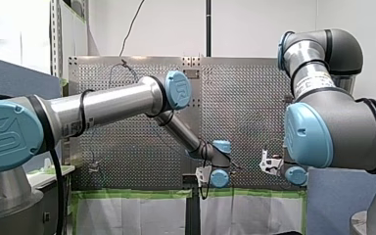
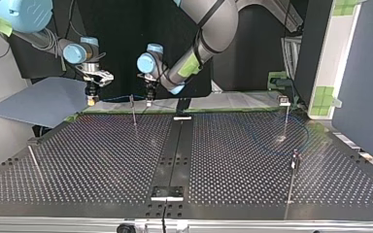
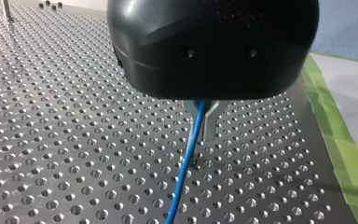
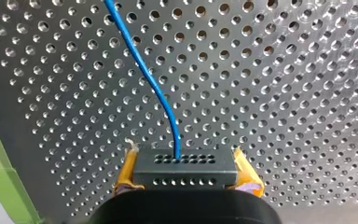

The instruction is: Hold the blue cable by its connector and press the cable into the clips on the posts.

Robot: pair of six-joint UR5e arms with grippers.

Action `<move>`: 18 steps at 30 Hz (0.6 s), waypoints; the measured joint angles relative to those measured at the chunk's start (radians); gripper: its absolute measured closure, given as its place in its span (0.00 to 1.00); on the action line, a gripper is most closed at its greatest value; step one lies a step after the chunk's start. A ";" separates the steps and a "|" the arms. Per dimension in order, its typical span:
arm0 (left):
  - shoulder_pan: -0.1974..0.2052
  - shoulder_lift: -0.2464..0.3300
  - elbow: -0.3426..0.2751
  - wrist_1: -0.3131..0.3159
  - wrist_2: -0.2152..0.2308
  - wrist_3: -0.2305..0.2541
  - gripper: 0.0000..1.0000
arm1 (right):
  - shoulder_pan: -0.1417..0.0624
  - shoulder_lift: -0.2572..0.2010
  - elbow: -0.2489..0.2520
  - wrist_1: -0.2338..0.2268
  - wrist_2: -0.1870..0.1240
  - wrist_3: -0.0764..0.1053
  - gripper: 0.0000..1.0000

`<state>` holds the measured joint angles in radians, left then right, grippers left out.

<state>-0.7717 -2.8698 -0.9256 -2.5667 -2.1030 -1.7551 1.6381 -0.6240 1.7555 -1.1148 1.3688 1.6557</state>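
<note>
While my right gripper (image 4: 184, 152) clamps the connector (image 4: 186, 171) above the desk (image 3: 74, 140), my left gripper (image 3: 204, 125) pinches the blue cable (image 3: 186, 163) above the desk.

Opposed views share table (image 2: 102, 160) — (wrists close).

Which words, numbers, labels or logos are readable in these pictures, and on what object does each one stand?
No text is readable as words.
Big blue joint cap, front view's left: raised logo, letters unclear.
Smaller blue cap: same logo, unclear.
White label, front view's upper right: print too blurred.
Top view and both wrist views: none.
</note>
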 joint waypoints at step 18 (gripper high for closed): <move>0.011 -0.073 0.049 -0.041 0.033 -0.039 1.00 | 0.006 0.007 -0.018 -0.003 -0.004 -0.003 1.00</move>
<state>-0.7611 -2.9425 -0.8770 -2.6080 -2.0700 -1.7940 1.6441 -0.6168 1.7375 -1.1179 1.3646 1.6530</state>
